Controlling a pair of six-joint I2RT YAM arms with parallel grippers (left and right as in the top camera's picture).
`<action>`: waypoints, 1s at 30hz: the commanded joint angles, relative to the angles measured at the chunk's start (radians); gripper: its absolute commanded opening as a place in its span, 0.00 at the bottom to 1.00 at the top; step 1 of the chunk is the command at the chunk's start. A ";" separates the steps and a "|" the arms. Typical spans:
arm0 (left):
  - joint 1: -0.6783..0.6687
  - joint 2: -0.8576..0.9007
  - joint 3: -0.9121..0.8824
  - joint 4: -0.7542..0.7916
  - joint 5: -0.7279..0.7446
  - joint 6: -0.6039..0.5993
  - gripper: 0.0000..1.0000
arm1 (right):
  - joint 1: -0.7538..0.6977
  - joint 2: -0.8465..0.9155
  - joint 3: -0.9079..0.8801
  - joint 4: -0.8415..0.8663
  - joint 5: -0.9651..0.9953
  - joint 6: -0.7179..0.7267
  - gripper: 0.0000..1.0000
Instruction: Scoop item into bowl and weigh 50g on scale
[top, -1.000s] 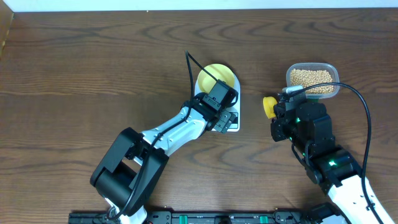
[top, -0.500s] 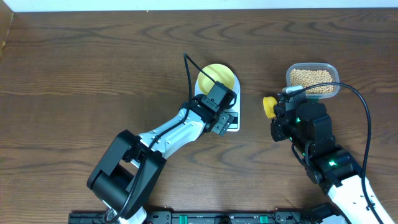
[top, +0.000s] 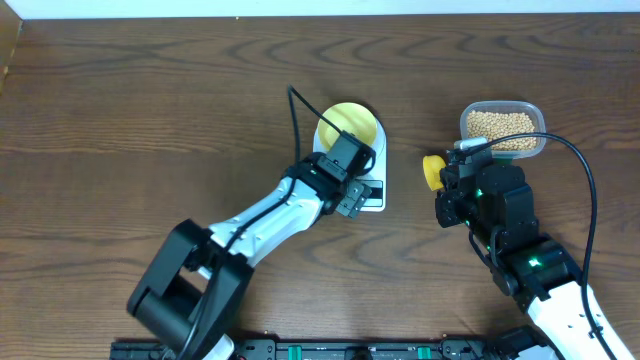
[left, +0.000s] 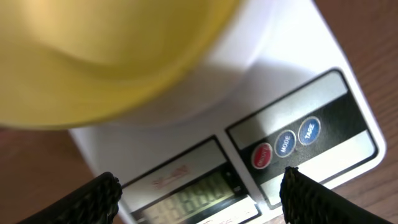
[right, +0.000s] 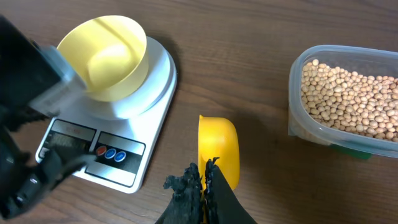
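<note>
The left end effector (left: 199, 196) hung wide above the buttons (left: 285, 143) of the scale (left: 292, 68), and the right end effector (right: 204, 177) gripped the scoop (right: 218, 149); taring the empty bowl (right: 112, 56) probably warranted one light fingertip press.

A: From where was the table (top: 120, 100) viewed overhead?
B: Straight down, from high up; the whole layout was taken in.
A: And the left wrist?
B: It was pointed down from very close: the frame was filled by the scale (left: 286, 56) and a blurred bowl (left: 93, 56).
A: The right wrist?
B: It was angled down and forward from farther back, over the scoop (right: 217, 146); the tub (right: 295, 106) was included. Scale and bowl were shared by all three views.
</note>
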 joint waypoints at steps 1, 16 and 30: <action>0.026 -0.043 -0.008 -0.003 -0.020 0.002 0.84 | -0.007 0.005 0.015 0.001 0.012 -0.014 0.01; 0.040 -0.057 -0.008 -0.038 -0.020 0.003 0.84 | -0.007 0.005 0.015 0.000 0.012 -0.014 0.01; 0.040 -0.057 -0.008 -0.037 -0.020 0.003 0.84 | -0.007 0.005 0.015 -0.019 0.012 -0.014 0.01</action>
